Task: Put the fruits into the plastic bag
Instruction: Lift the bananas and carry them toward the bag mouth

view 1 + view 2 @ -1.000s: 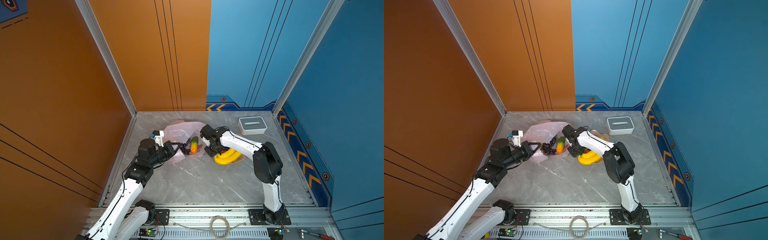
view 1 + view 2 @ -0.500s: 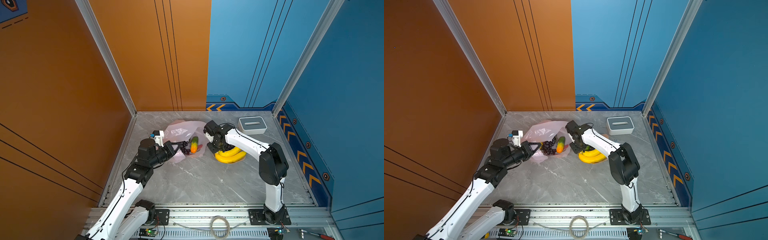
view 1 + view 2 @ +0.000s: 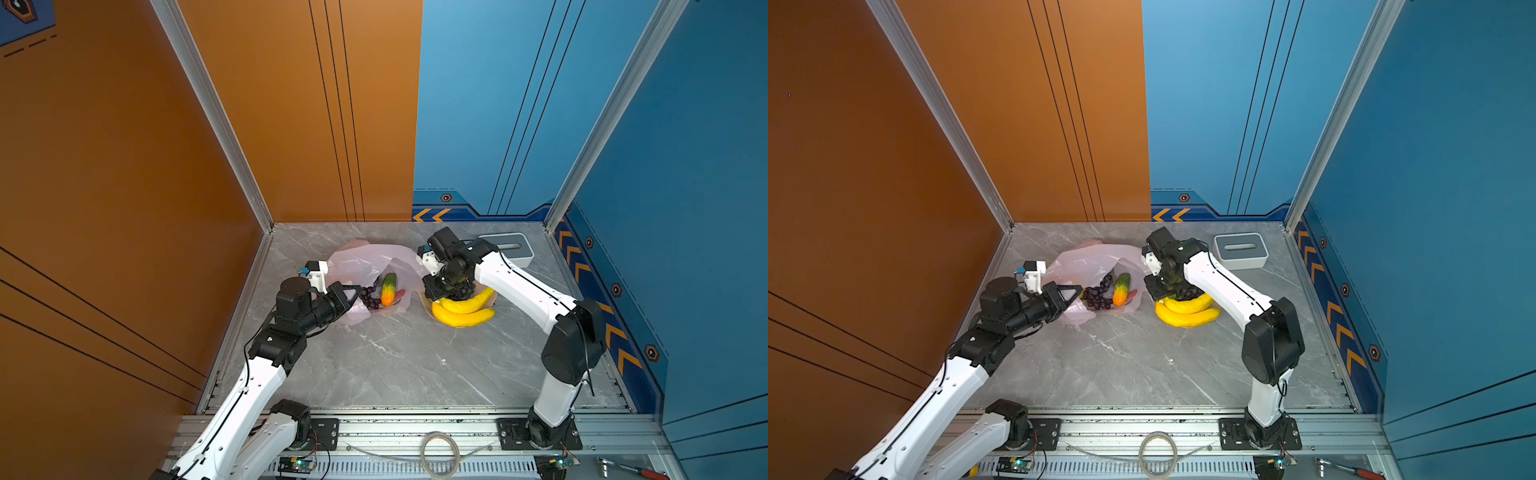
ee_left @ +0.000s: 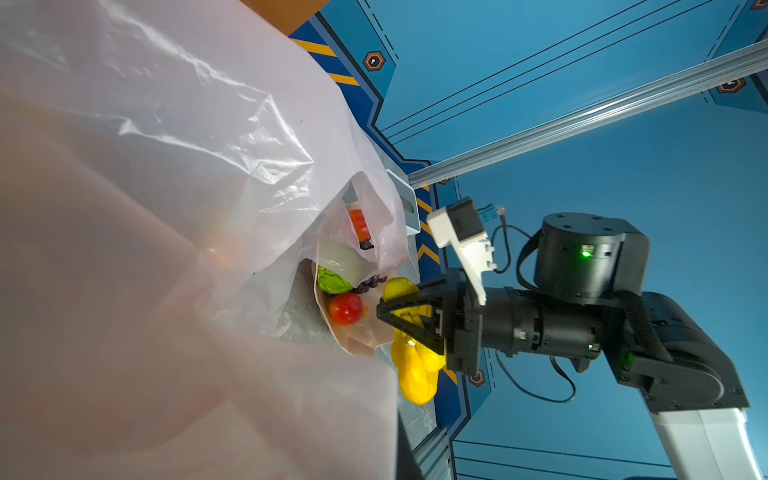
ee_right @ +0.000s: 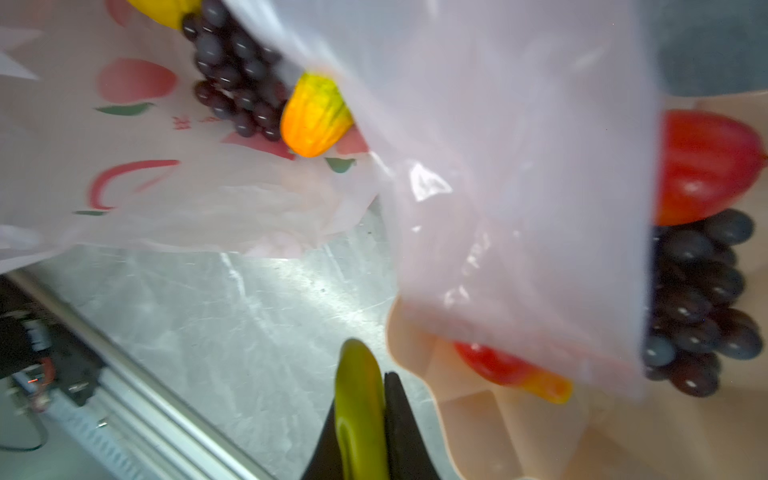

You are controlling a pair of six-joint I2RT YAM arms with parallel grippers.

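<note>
While the left gripper (image 3: 354, 291) pinches the left rim of the plastic bag (image 3: 365, 259), jaws fully closed, the right gripper (image 4: 384, 311) clamps the stem of the banana bunch (image 3: 463, 311) at the peach bowl (image 5: 519, 436), right of the bag. Recommend lifting clear, then entering low through the mouth, avoiding draped film.

The left arm (image 3: 249, 386) rises at the near left, bends at the elbow and lays its forearm low and nearly level toward the middle. The left gripper (image 3: 1077, 287) points sideways, its jaws pressed together on the bag (image 3: 1092, 262) rim. The right arm (image 3: 1225, 282) stands upright at the near right, folds at the elbow and reaches back and inward, wrist bent down. The right gripper (image 4: 380, 312) pinches a banana (image 5: 359, 399) tip between its closed fingers (image 5: 399, 415).
</note>
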